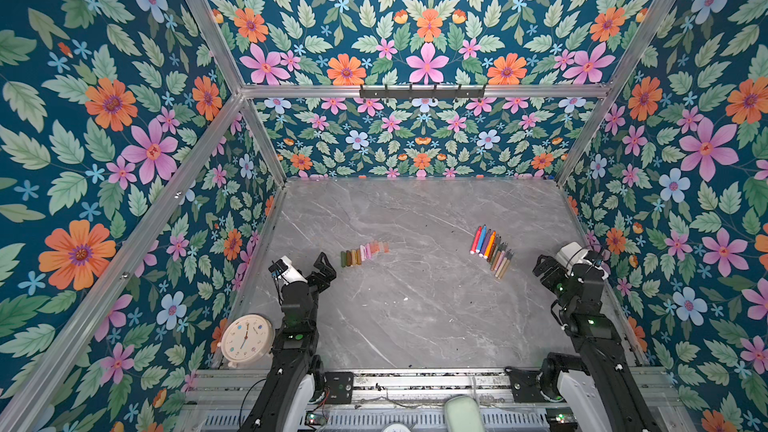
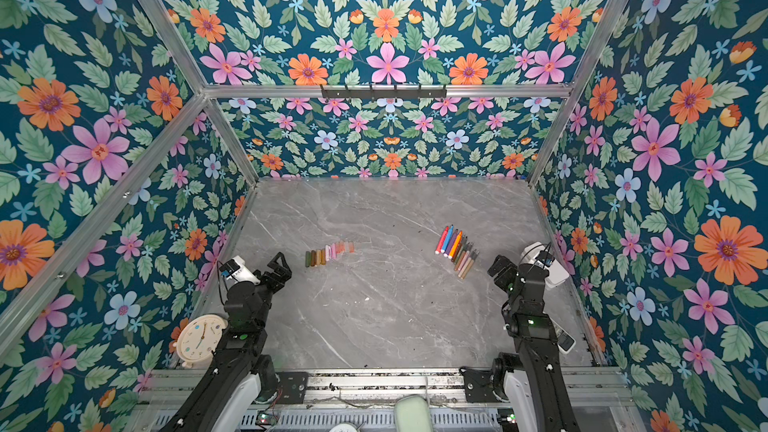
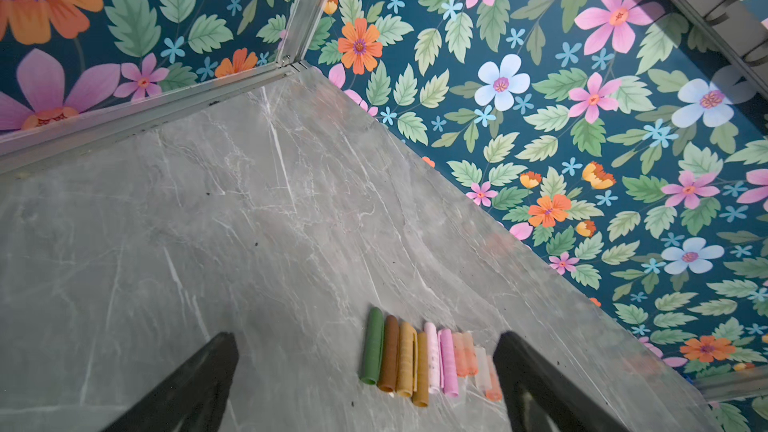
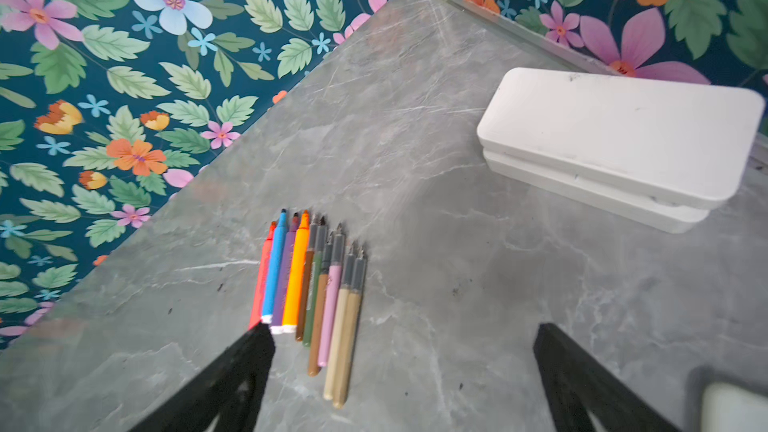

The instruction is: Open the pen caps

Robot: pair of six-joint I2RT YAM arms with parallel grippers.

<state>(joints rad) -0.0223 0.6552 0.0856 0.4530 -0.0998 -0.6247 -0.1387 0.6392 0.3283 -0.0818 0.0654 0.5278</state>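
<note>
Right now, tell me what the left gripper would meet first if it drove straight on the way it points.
Most likely the back wall, after passing over the pen caps: in the left wrist view their row lies just ahead between the open fingers. Depth is unclear; it might touch the table well beyond them.

The left arm [image 1: 296, 317] and right arm [image 1: 586, 309] stand bent at either side, left gripper [image 1: 325, 268] and right gripper [image 1: 545, 271] tilted downward, jaws spread wide, holding nothing.

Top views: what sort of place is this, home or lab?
Probably a robot data-collection booth, not a home: floral-print wall panels in aluminium framing, a marble-look tabletop, and a left arm and right arm mounted at its front rail.
</note>
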